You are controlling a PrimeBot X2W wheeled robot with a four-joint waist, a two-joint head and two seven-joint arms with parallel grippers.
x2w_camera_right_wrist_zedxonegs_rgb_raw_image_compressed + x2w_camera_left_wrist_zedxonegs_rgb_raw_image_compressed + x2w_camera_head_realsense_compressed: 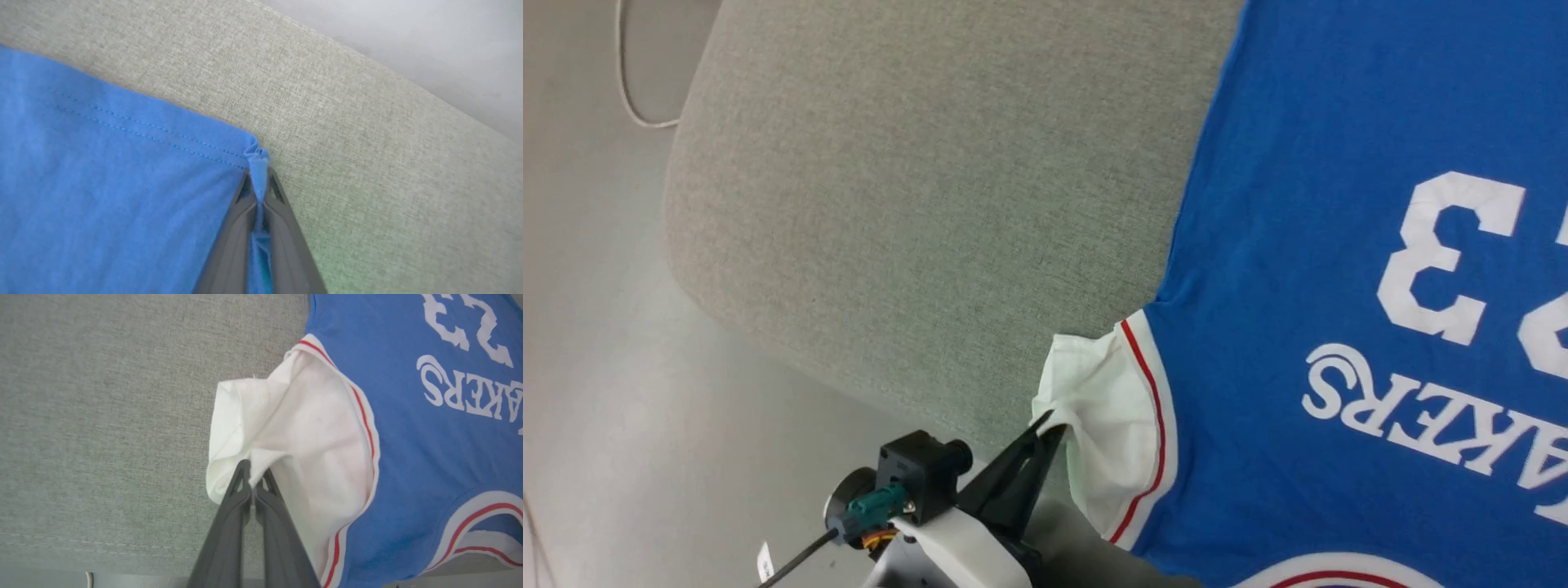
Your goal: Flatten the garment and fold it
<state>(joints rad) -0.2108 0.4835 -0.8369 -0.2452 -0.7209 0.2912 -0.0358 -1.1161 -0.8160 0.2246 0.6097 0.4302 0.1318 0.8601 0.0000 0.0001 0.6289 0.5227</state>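
Observation:
The royal-blue T-shirt [1298, 204] lies spread on a grey fabric surface [915, 188], its white number 23 and lettering facing up and upside down to me. Its white short sleeve [1107, 425] with red-striped trim sticks out at the lower middle, crumpled. My left gripper [1049, 425] is shut on the edge of that white sleeve [286, 428]; the left wrist view shows its fingertips [245, 469] pinching the cloth. In the right wrist view my right gripper [258, 179] is shut on a stitched blue hem corner [256, 157] of the shirt.
The grey upholstered surface [102, 416] ends in a rounded edge at the left, with pale floor [596, 367] beyond. A thin white cable [629, 90] lies on the floor at the upper left. In the right wrist view the surface's seam [367, 57] borders pale floor.

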